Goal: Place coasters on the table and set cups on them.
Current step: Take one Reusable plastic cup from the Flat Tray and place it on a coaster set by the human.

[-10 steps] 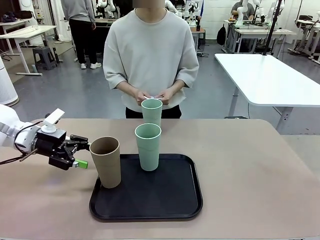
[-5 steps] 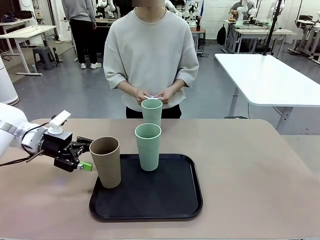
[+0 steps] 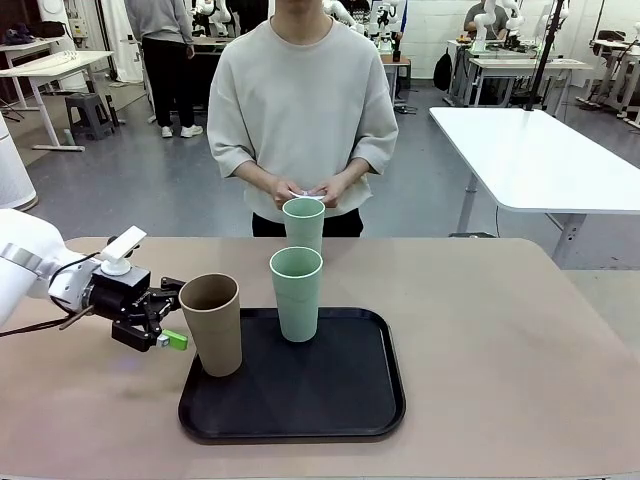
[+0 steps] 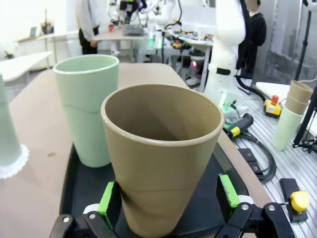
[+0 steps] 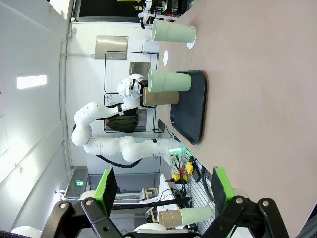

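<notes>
Straddling the matte tan tapered cup [image 4: 163,148] on the black tray [image 3: 300,400], the left gripper [image 4: 167,194] stands jaws apart; smooth beige table [image 3: 500,330] beneath.

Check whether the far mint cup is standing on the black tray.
No, the far mint cup sits on a coaster on the table, beyond the tray.
</notes>
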`<state>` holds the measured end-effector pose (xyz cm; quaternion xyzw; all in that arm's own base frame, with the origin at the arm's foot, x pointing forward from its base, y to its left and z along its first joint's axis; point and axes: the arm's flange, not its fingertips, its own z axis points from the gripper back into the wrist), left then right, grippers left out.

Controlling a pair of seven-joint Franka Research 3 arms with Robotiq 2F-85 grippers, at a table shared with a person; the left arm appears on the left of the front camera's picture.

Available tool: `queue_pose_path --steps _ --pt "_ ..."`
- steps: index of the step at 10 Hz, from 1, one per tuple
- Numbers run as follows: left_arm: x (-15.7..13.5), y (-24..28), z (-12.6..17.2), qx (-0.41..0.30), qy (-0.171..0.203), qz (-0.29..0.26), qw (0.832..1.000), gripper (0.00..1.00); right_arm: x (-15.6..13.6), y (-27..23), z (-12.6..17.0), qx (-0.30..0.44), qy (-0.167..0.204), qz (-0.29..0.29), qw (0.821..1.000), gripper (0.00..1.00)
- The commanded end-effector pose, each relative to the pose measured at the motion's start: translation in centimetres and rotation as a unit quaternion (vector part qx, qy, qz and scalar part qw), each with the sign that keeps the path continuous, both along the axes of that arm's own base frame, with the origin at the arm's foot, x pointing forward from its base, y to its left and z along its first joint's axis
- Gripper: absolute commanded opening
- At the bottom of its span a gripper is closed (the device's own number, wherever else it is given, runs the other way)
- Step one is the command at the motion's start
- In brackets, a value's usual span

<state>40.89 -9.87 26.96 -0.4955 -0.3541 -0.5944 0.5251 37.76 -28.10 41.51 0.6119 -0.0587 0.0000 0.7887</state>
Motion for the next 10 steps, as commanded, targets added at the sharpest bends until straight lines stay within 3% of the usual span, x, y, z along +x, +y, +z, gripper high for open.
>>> queue_pose_path --steps 1,10 --pt "0.1 -0.2 -0.6 -0.016 -0.036 -0.032 0.999 1.00 0.2 0.0 0.0 0.003 -0.003 -0.007 1.000 1.00" --pt "1.2 -2.0 -1.6 -0.017 -0.035 -0.036 0.999 1.00 0.2 0.0 0.0 0.003 -0.003 -0.007 1.000 1.00"
